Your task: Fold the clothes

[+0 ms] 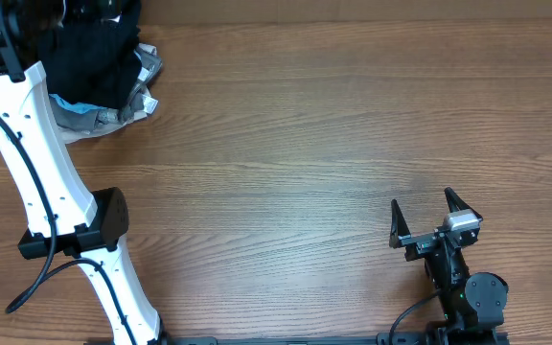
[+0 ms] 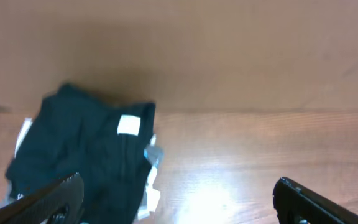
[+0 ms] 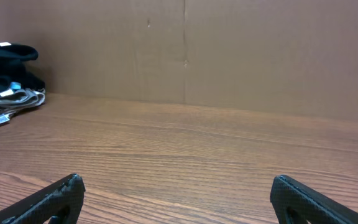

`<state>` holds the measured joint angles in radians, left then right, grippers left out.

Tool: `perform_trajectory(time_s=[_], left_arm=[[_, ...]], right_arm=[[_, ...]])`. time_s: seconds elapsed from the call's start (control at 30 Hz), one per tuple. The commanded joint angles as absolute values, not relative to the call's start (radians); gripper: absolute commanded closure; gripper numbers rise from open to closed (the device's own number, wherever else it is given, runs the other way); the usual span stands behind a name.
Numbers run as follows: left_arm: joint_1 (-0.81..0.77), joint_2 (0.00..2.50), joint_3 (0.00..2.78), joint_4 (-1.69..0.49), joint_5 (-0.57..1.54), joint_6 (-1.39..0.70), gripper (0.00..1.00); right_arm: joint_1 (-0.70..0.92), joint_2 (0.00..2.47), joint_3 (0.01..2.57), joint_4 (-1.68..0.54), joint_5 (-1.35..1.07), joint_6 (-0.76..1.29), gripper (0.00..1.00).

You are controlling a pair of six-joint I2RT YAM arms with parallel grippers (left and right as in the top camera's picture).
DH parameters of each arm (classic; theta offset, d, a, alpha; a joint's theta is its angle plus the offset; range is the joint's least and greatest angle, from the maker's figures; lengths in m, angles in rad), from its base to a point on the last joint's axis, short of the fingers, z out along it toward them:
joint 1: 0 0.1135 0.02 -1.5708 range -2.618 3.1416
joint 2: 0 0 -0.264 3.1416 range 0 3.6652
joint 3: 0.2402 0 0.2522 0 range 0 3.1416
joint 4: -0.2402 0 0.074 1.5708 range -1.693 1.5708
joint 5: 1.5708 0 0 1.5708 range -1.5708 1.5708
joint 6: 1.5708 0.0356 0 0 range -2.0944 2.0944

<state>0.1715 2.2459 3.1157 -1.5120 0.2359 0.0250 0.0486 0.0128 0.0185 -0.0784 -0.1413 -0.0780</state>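
Observation:
A pile of clothes lies at the table's far left corner: a black garment on top of a grey and white one. The black garment with a white label shows in the left wrist view and far off in the right wrist view. My left gripper is open and empty, hovering over the pile's right edge; in the overhead view it is hidden at the top left corner. My right gripper is open and empty near the table's front right, far from the clothes.
The wooden table stretches between the pile and my right arm. The left arm's white links run along the left side. A brown wall stands behind the table.

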Motion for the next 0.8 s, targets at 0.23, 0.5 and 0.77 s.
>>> perform_trajectory(time_s=[0.23,0.5,0.77], left_arm=[[0.167,1.923,2.582,-1.28,0.302,0.025,0.0],[0.157,1.563,1.929,-0.913,0.314,0.037,0.0],[0.156,1.201,1.283,-0.618,0.315,0.082,0.0]], right_arm=[[0.057,0.003,0.008,-0.073,-0.131,-0.072,0.0],[0.057,0.003,0.008,-0.073,-0.131,-0.072,0.0],[0.057,0.003,0.008,-0.073,-0.131,-0.072,0.0]])
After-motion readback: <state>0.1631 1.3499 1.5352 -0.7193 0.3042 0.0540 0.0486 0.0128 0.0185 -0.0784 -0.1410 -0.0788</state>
